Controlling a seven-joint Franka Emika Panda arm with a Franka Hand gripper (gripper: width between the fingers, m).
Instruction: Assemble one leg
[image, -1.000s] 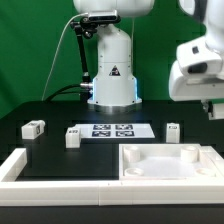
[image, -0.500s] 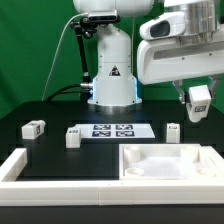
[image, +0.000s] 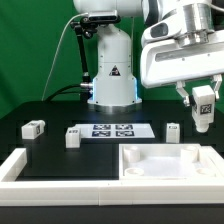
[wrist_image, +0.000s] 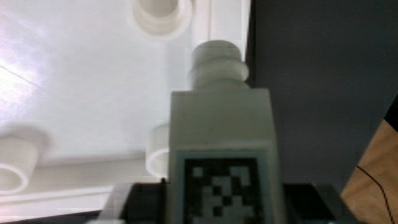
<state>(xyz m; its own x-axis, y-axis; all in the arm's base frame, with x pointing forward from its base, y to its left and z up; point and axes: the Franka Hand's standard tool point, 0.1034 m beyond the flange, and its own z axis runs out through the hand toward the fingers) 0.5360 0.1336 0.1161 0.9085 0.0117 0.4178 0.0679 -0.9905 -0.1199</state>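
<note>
Exterior view: the big change is at the right of the frame. A second ago only the edge of the arm showed there. Now the whole wrist fills the upper right, and the pincer (image: 204, 99) has come up and hangs clamped on the leg (image: 203, 119). Half a second ago the leg was tilted; now it hangs close to upright, tag facing the camera, in the air above the black surface (image: 50, 148). It is over the back right part of the white panel (image: 150, 172), not touching it. I judge this to mean the pick-up is done and the carry toward a corner socket is nearly finished; seating the leg remains. A loose leg (image: 173, 131) lies below and to the left of the held one. The marker board (image: 113, 130) lies at centre.

Wrist view: the held leg (wrist_image: 222, 120) fills the middle, its tag toward the lens and its knobbed tip pointing away over the panel's raised rim (wrist_image: 222, 20). A socket (wrist_image: 160, 10) sits off to one side of the tip, so the alignment looks unfinished.
</note>
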